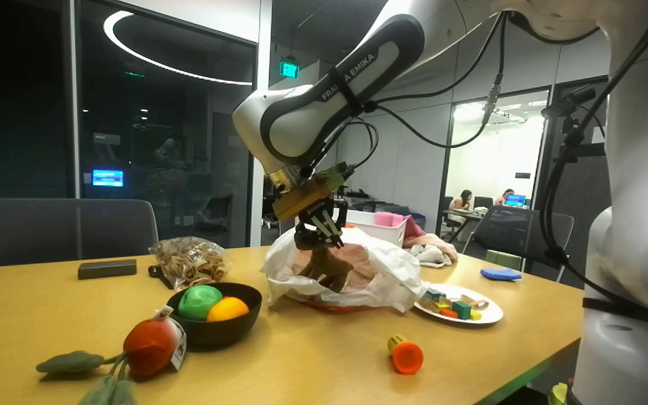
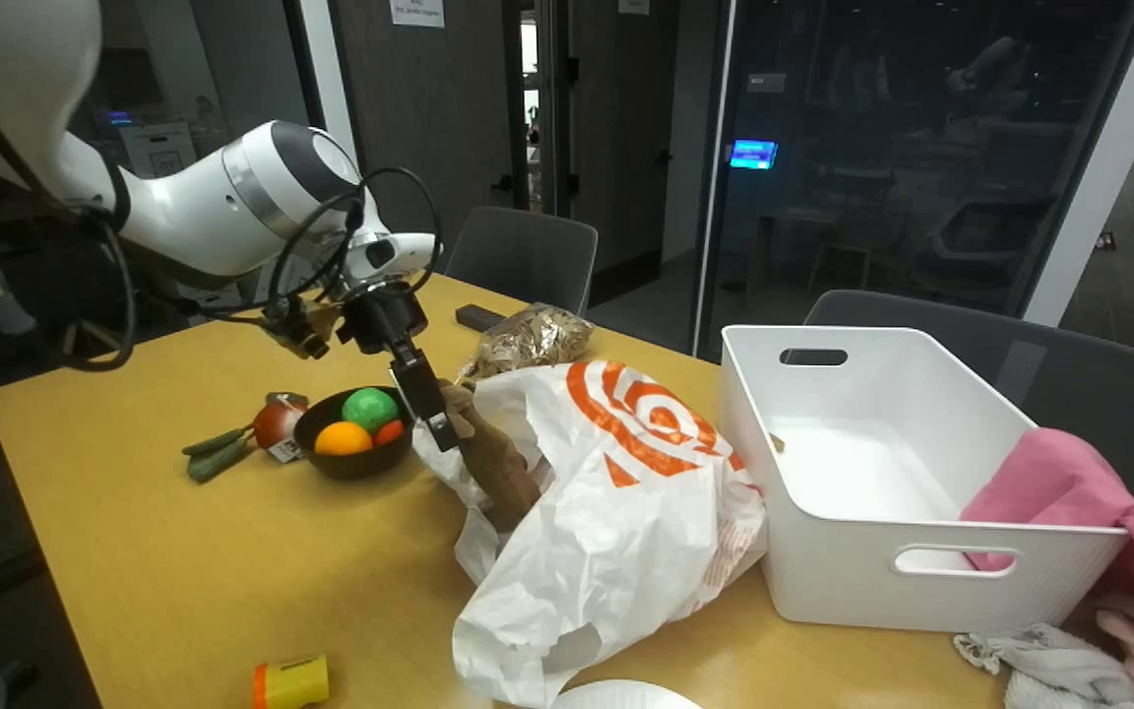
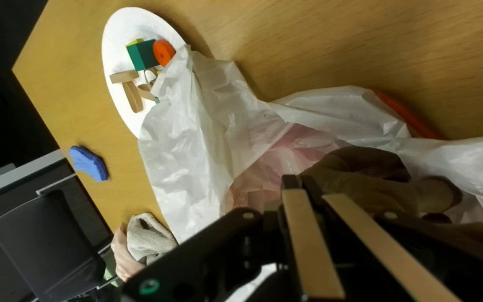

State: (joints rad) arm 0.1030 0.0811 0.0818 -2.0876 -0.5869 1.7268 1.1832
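A brown plush toy (image 1: pixel 331 268) sits tilted in the mouth of a white plastic bag (image 2: pixel 616 551) with a red swirl print. My gripper (image 1: pixel 336 244) is at the upper part of the toy, pointing down into the bag opening in both exterior views. In the wrist view the gripper (image 3: pixel 299 183) is nearly shut, its tips close together, with a bit of the toy between them. Most of the toy (image 3: pixel 367 188) lies just to the right of the fingers there, and its lower part is hidden in the bag. The fingers hold the toy.
Beside the bag stand a dark bowl (image 1: pixel 248 323) with toy fruit, a plate (image 1: pixel 493 320) of small blocks, and a large white bin (image 2: pixel 921 591). A red plush vegetable (image 1: pixel 149 346), an orange-yellow bottle (image 1: pixel 405 357) and a blue cloth (image 1: pixel 501 274) lie on the table.
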